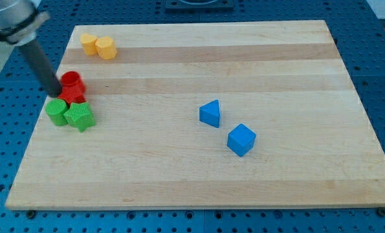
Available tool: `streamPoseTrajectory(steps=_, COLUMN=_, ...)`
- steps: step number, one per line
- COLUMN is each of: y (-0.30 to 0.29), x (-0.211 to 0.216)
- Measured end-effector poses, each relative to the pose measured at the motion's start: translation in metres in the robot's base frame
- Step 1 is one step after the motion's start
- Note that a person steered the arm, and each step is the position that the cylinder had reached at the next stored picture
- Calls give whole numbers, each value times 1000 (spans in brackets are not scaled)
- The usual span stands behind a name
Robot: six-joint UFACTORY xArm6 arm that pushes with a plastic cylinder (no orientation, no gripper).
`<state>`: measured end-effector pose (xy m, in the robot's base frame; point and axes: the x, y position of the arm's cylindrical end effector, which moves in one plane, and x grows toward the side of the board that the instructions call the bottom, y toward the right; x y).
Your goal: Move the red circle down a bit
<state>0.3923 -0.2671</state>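
Note:
The red circle (pixel 71 81) sits near the board's left edge, touching a second red block (pixel 74 96) just below it. My tip (pixel 55 94) is at the end of the dark rod that slants down from the view's top left. The tip rests right against the red circle's lower left side, just above the green circle (pixel 56 111). A green star-shaped block (pixel 80 116) lies to the right of the green circle, under the second red block.
Two yellow blocks (pixel 98 45) lie side by side near the board's top left corner. A blue triangle (pixel 210 113) and a blue cube (pixel 241 139) lie right of the board's middle. The wooden board (pixel 198 188) ends close to the left of the green circle.

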Motion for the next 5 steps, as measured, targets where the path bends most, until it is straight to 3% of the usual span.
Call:
streamPoseTrajectory(steps=1, y=1, x=-36)
streamPoseTrajectory(steps=3, y=138, x=-7)
streamPoseTrajectory(steps=4, y=91, x=-5)
streamPoseTrajectory(steps=5, y=95, x=20)
